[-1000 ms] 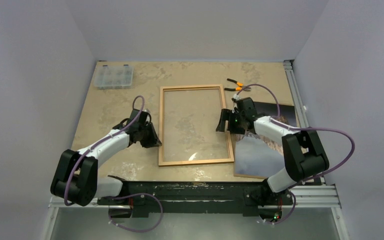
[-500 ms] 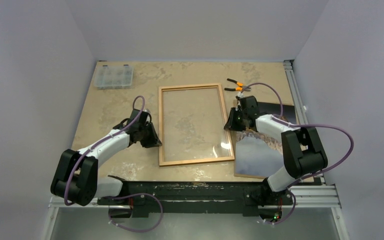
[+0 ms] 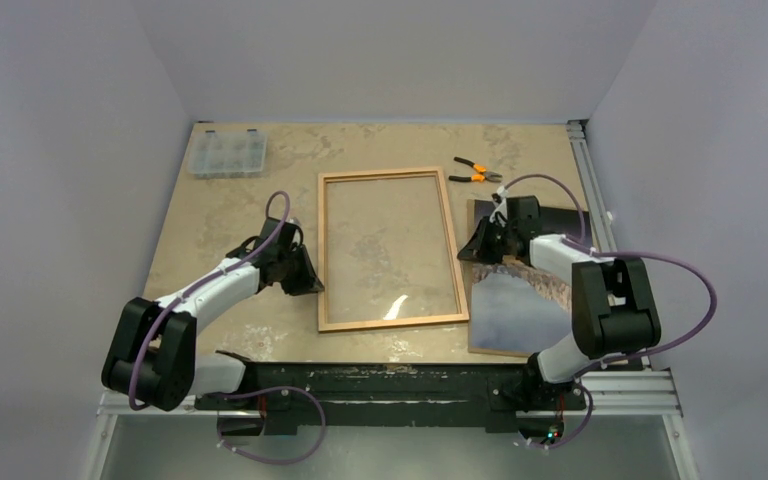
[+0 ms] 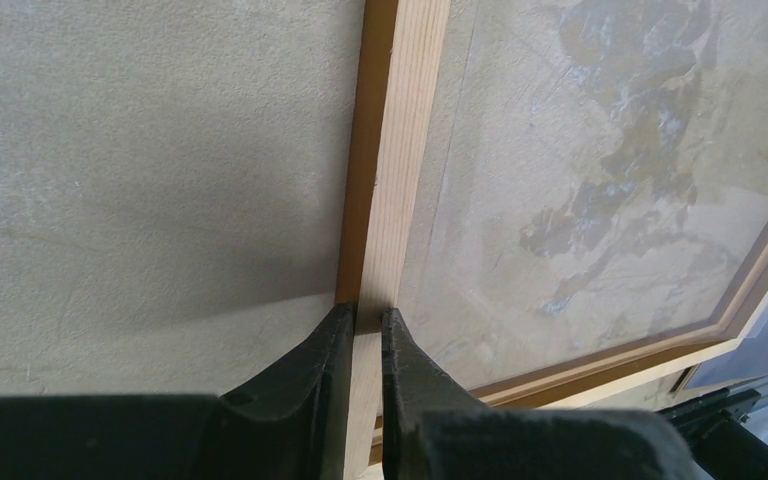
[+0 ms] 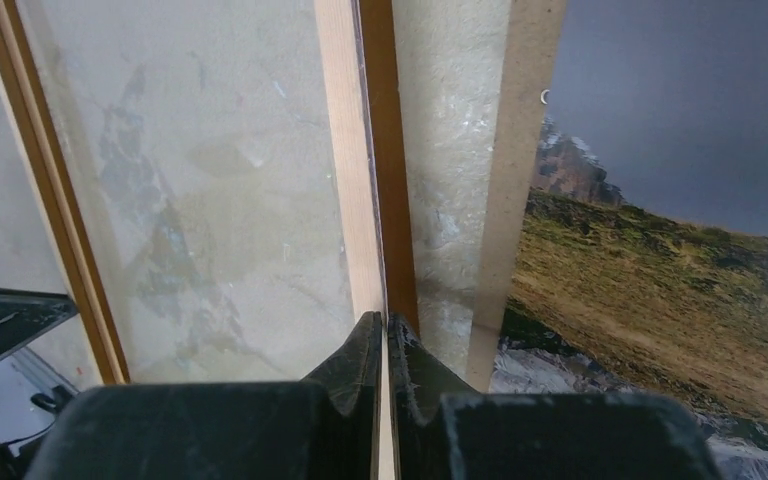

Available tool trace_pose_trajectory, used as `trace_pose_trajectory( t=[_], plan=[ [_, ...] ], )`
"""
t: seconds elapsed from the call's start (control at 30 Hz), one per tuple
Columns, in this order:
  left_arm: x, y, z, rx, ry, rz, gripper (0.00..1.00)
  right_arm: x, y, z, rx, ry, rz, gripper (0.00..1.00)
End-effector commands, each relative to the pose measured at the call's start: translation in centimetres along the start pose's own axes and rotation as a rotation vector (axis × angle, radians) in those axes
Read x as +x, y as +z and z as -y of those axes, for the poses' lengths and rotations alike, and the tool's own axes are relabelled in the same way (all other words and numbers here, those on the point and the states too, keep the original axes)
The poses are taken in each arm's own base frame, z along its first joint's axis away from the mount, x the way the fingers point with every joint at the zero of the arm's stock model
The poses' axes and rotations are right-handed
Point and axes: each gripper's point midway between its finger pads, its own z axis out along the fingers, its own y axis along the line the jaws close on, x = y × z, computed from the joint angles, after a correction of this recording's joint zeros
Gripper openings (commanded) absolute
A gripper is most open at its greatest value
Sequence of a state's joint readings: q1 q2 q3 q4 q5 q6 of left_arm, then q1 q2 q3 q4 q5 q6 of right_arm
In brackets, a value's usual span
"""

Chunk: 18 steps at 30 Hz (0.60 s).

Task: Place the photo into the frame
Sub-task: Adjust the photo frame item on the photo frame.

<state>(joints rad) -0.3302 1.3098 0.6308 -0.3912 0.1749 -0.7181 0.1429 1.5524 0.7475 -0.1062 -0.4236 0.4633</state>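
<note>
**Clamped on one side, closed empty on the other**

Far left, at the back of the table point(image 3: 210, 230), a clear plastic organiser box point(image 3: 228, 153) sits well apart from everything else.

Coming across, here is my left pincer point(image 3: 312, 284), low on the tabletop at the left rail of the frame point(image 3: 385, 174), on its nearer half. My left wrist makes it plain. The jaws are narrow, one finger point(image 4: 325, 350) outside the wooden rail and the other inside, gripping that rail between them.

The frame lies flat mid-table, its long sides running away from me. Its glass point(image 3: 390, 240) lets the mottled tabletop show through, with a bright glint near the bottom rail.

Past the frame's far right corner lie orange-handled pliers point(image 3: 475, 170), near it but apart.

Now my right pincer point(image 3: 468, 252): it is down just outside the right rail, between the frame and the photo point(image 3: 520, 305). My right wrist shows both fingers pressed together with nothing between them. The tips are right at the rail's outer edge, and whether they touch the wood I cannot tell.

Right of that comes a bare strip of table, then the pale edge of a hardboard panel point(image 5: 530, 120). On the panel lies the photo, picture side up, showing mountain and grey sky. It is beside the frame, not in it.
</note>
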Motion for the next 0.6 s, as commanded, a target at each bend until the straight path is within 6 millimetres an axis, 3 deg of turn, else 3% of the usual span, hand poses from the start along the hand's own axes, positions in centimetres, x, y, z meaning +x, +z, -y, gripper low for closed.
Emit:
trace_pose_trajectory(
  t=[0.0, 0.23, 0.47, 0.57],
  plan=[
    [2.0, 1.0, -3.1, -0.128, 0.022, -0.056, 0.1, 0.7, -0.9, 0.2, -0.065, 0.043, -0.021, 0.0],
    [2.0, 1.0, -3.1, -0.13, 0.022, -0.059, 0.1, 0.2, -2.1, 0.9, -0.127, 0.089, -0.007, 0.0],
    [2.0, 1.1, -3.1, -0.13, 0.023, -0.06, 0.1, -0.8, -2.2, 0.9, -0.192, 0.12, 0.011, 0.53],
    [2.0, 1.1, -3.1, -0.13, 0.024, -0.059, 0.1, -1.2, -1.9, 0.6, -0.217, 0.125, 0.004, 0.63]
  ],
)
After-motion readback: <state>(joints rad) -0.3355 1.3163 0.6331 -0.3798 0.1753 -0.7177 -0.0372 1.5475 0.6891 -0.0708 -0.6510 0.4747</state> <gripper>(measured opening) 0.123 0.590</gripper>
